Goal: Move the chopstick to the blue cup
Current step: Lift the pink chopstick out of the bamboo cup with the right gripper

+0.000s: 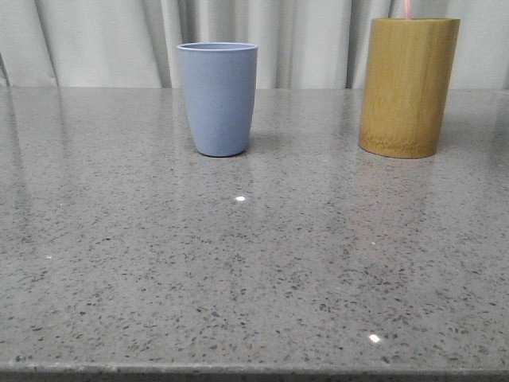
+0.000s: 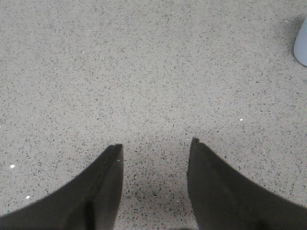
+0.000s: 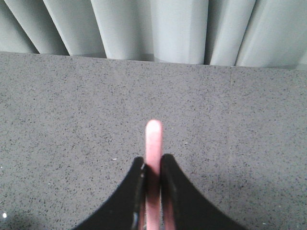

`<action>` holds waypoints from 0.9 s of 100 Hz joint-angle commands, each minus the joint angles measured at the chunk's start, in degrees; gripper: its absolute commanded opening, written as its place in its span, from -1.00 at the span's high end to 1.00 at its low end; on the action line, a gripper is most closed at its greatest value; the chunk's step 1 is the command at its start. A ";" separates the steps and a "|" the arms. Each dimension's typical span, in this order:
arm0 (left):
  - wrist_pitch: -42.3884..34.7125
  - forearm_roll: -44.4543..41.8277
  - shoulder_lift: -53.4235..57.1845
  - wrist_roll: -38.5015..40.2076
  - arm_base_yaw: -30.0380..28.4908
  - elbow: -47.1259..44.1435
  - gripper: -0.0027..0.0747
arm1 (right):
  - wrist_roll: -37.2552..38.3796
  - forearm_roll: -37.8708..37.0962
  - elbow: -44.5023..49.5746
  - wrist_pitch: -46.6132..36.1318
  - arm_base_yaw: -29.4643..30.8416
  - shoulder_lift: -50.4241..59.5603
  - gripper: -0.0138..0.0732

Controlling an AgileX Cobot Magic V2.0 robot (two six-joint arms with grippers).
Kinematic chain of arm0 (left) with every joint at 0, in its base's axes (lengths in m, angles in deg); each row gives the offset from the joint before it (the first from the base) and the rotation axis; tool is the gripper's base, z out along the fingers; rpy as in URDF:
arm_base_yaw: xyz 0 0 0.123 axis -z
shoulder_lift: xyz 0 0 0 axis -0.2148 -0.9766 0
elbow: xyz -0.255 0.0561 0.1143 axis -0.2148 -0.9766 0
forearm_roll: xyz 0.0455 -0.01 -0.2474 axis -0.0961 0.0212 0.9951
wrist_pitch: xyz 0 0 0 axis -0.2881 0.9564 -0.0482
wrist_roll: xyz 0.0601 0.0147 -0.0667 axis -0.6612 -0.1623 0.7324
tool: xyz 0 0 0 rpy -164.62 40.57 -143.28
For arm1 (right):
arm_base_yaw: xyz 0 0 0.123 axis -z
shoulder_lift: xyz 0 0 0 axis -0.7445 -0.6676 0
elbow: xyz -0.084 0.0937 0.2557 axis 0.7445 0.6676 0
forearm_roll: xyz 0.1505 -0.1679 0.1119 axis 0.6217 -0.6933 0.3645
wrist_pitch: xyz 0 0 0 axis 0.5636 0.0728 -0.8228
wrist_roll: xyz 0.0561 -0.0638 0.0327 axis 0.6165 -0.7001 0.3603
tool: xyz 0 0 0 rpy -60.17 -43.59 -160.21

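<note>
- Blue cup (image 1: 217, 99) stands upright on the grey speckled table (image 1: 238, 270), left of centre in the front view, towards the far edge.
- Wooden holder (image 1: 408, 86), yellow-brown cylinder, also upright, to the right of the blue cup and well apart from it; taller than the cup.
- Chopstick (image 3: 153, 165): pale pink, thin. In the front view a short pink bit (image 1: 407, 8) pokes up above the holder's rim at the frame's top edge.
- Right gripper (image 3: 153, 170): fingers closed tight on the chopstick, one black finger on each side, touching it. The stick's rounded end sticks out past the fingertips; the rest runs back between the fingers and out of frame.
- Behind the held stick, the right wrist view shows the tabletop and the pale pleated curtain (image 3: 158, 28) at the table's far edge.
- Cannot tell from the pictures whether the stick's lower end is still inside the holder; the holder wall hides it in the front view.
- Left gripper (image 2: 156, 146): fingers spread wide apart, nothing between them, just bare tabletop below. Both black fingertips (image 2: 112, 158) are clear of any object.
- A sliver of the blue cup (image 2: 301, 43) sits at the edge of the left wrist view, well apart from the left fingers.
- Blue cup interior not visible from the front; contents cannot be told.
</note>
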 commanded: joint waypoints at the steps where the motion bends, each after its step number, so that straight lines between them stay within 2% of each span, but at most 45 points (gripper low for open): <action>1: -3.61 -0.24 0.55 0.31 -0.10 1.36 0.12 | -0.33 -0.71 -2.61 -4.94 0.06 4.11 0.76; 22: -3.61 -0.24 0.55 0.31 -0.10 1.36 0.12 | -0.33 -0.71 -8.27 -4.22 -0.22 6.89 0.76; 41: -3.61 -0.24 0.55 0.31 -0.10 1.36 0.12 | -0.38 -0.71 -15.65 -0.99 -2.82 7.79 0.76; 61: -3.61 -0.24 0.55 0.31 -0.10 1.36 0.12 | -0.76 -0.71 -20.06 -0.33 -8.37 7.73 0.76; 90: -3.61 -0.13 0.55 0.31 -0.10 1.36 0.12 | -0.76 -0.71 -20.11 -5.43 -17.69 5.41 0.76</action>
